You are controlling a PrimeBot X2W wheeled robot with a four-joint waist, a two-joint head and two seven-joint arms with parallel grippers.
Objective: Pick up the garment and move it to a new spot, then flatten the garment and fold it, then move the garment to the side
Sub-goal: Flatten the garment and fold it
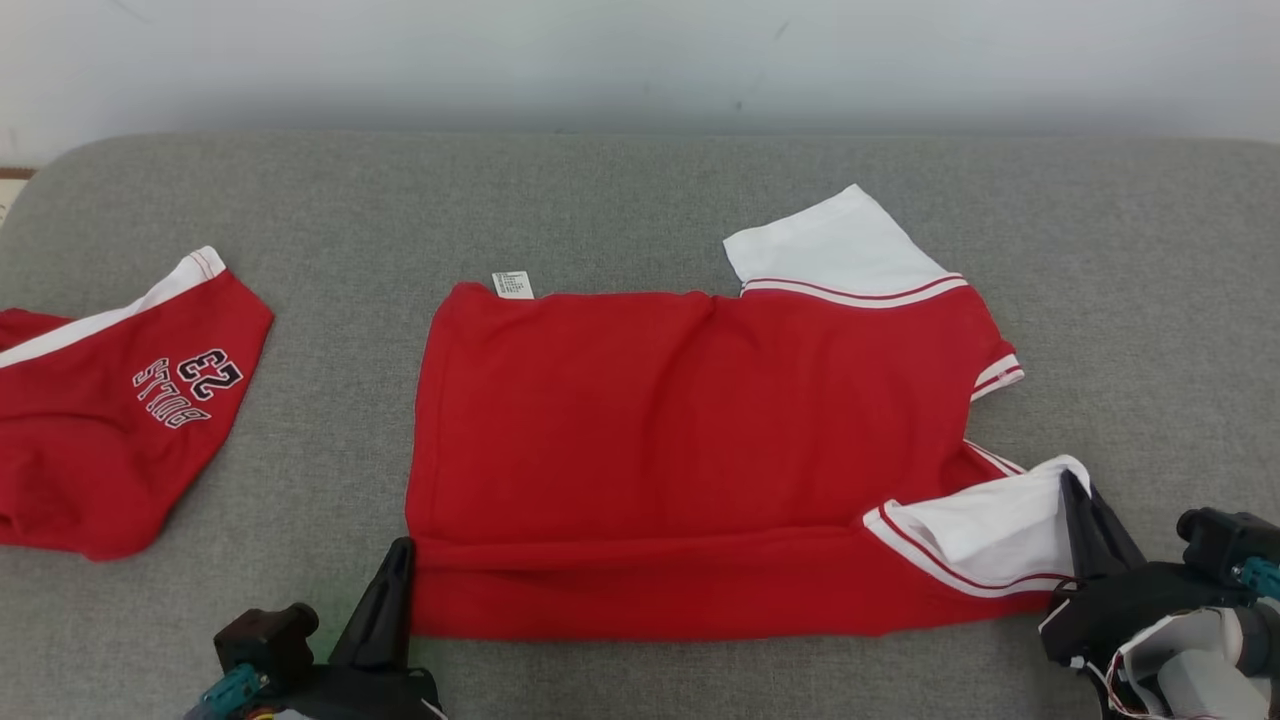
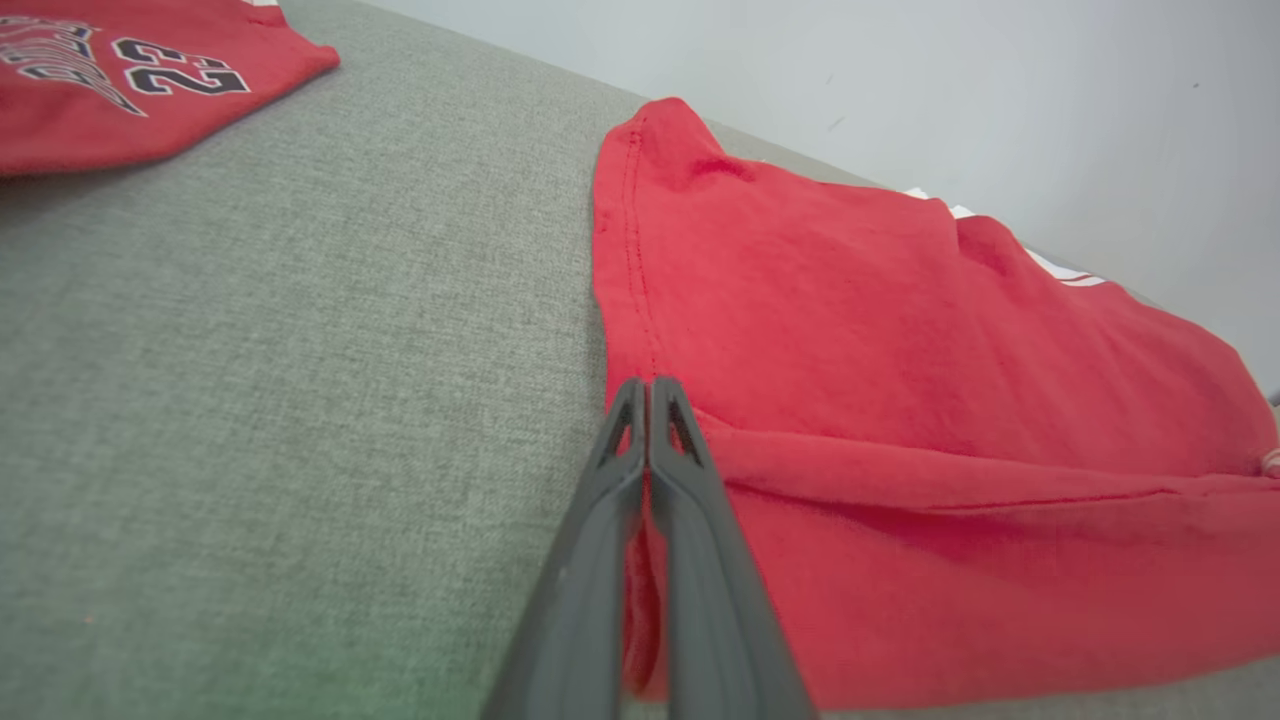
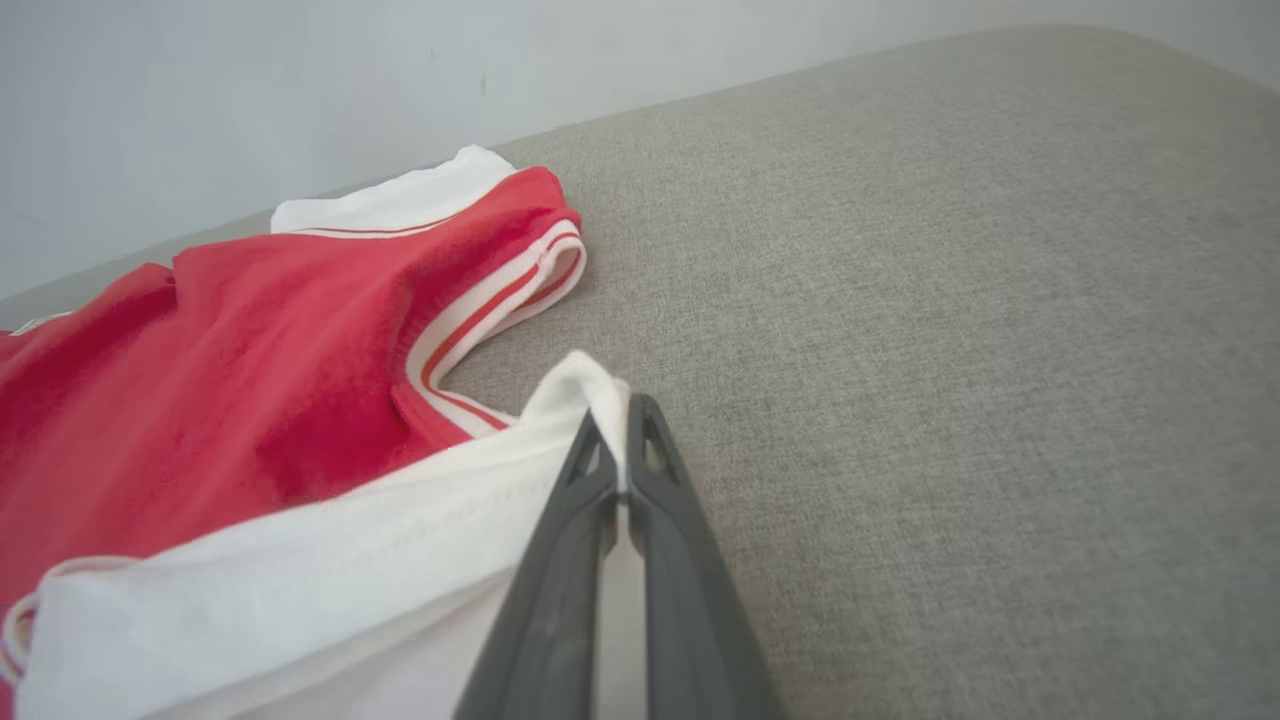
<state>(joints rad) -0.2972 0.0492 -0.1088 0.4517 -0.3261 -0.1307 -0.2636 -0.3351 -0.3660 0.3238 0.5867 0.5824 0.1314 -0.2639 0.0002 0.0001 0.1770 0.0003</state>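
The garment (image 1: 680, 440) is a red shirt with white sleeves, spread across the middle of the grey cushion, its near edge folded over in a strip. At its near-left corner my left gripper (image 1: 402, 548) is shut on the red hem (image 2: 640, 600), which runs between the two dark fingers (image 2: 700, 520). My right gripper (image 1: 1072, 490) is shut on the white sleeve (image 3: 330, 570) at the garment's near-right corner, cloth pinched between its fingers (image 3: 560, 560). The other white sleeve (image 1: 835, 250) lies flat at the far right.
A second red garment (image 1: 110, 420) printed with "23" lies at the left edge of the grey cushion (image 1: 330, 230). A pale wall (image 1: 640, 60) rises behind the cushion. Bare cushion stretches to the right (image 3: 950, 350) of the shirt.
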